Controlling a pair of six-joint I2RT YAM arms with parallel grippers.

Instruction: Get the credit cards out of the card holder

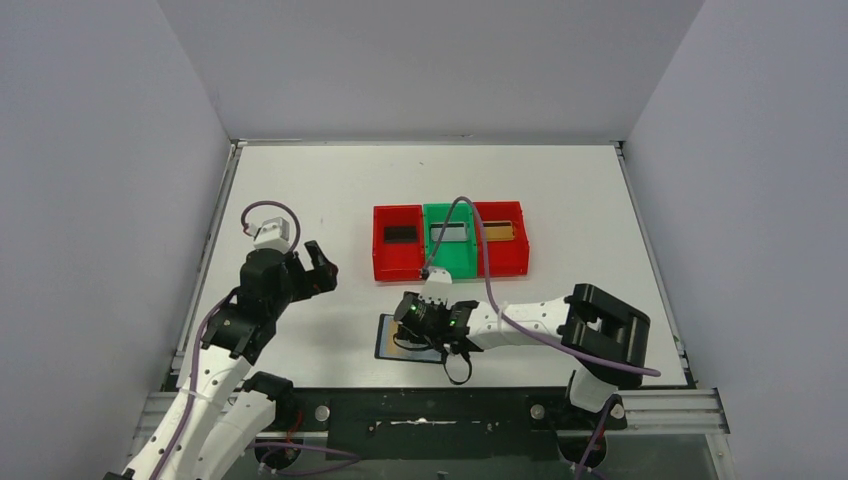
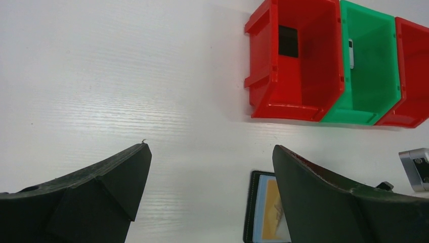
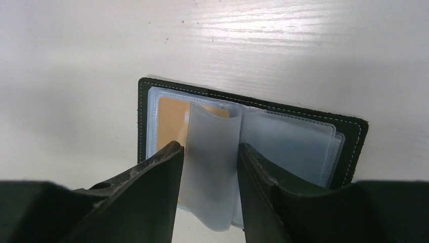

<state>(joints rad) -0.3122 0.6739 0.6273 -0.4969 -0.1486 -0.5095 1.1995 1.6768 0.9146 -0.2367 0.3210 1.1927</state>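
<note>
The card holder (image 1: pixel 388 340) lies open on the table at the front centre, a black wallet with clear grey-blue sleeves. A gold credit card (image 3: pixel 172 114) sits in its left pocket, and it also shows in the left wrist view (image 2: pixel 273 207). My right gripper (image 3: pixel 208 149) hangs right over the holder (image 3: pixel 349 147) with its jaws a little apart. One loose clear sleeve (image 3: pixel 212 167) curls up between them. My left gripper (image 2: pixel 211 148) is open and empty above bare table, left of the holder (image 2: pixel 253 202).
Three joined trays stand behind the holder: a red one (image 1: pixel 397 272) with a dark card, a green one (image 1: pixel 452 268) with a pale card, and a red one (image 1: pixel 505 265) with a gold card (image 1: pixel 499 231). The enclosure's walls stand on three sides.
</note>
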